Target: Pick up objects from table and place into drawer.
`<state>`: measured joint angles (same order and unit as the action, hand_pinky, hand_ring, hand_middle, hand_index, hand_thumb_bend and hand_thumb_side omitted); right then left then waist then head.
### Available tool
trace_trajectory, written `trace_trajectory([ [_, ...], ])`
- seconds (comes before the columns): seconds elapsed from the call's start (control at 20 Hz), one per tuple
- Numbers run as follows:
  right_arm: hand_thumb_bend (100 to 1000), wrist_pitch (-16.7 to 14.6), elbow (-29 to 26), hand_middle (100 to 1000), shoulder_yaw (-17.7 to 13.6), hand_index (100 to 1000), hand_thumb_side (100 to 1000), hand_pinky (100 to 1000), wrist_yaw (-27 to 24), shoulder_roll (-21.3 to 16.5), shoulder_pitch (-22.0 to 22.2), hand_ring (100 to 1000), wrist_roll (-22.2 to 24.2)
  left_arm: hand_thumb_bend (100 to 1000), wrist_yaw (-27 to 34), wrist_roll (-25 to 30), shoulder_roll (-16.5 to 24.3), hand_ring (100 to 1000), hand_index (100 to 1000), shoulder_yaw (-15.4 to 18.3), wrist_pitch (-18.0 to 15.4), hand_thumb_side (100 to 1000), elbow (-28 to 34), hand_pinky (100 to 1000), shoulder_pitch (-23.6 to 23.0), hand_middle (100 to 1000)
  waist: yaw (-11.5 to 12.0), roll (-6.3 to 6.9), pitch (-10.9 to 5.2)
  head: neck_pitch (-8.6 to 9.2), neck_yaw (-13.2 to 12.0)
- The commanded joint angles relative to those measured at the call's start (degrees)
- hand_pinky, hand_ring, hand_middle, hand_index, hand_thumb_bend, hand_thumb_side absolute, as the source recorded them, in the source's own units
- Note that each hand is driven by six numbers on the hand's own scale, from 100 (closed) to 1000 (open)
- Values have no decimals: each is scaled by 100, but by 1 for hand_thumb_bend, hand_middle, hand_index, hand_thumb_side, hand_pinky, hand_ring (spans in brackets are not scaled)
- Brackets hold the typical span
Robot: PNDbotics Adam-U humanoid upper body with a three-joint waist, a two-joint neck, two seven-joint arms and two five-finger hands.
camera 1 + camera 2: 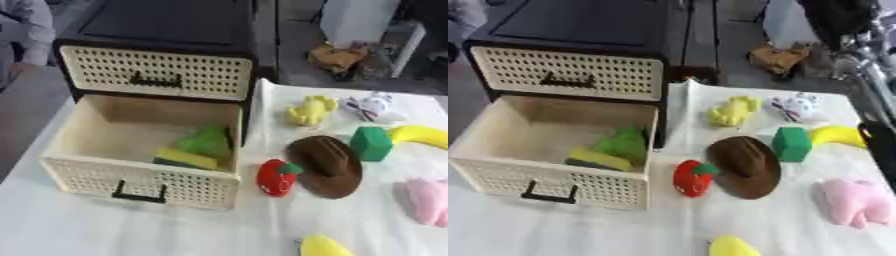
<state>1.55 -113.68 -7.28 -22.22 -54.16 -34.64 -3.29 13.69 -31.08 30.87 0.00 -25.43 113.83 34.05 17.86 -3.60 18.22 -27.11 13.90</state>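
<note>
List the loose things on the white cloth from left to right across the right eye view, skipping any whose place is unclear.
Red apple toy → brown hat → green block → pink plush.

Only the right eye view shows any of the robot: a black arm with silver joints point(866, 60) along the right edge, its upper part matte black, shiny metal segments below it, then a dark curved piece lower down.
</note>
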Motion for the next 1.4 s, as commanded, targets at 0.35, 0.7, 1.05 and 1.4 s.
trace_trajectory([
  [0.35,440,-472,-91,592,-578,782,819,727,-67,-348,274,927,-960,109,-671,444,376,593,793,64,532,932,76,521,-45,638,-256,138,-172,-94,-230],
  [0.7,382,-1067,-91,603,-874,782,806,724,190,-380,888,921,-1561,100,-2547,2688,860,470,793,-203,1777,1000,76,346,71,596,-433,254,-203,-167,-351],
  [1.05,239,-1848,-91,618,-1076,796,899,720,331,-228,1455,917,-2100,100,-3413,4917,1425,394,789,-650,2067,1000,76,276,155,549,-621,383,-207,-212,-503],
  [1.4,124,-3000,-91,648,-1075,817,1000,721,744,188,1977,903,-2484,100,-3538,6121,1817,457,825,-1097,2471,1000,76,318,31,584,-759,500,-161,-148,-700],
])
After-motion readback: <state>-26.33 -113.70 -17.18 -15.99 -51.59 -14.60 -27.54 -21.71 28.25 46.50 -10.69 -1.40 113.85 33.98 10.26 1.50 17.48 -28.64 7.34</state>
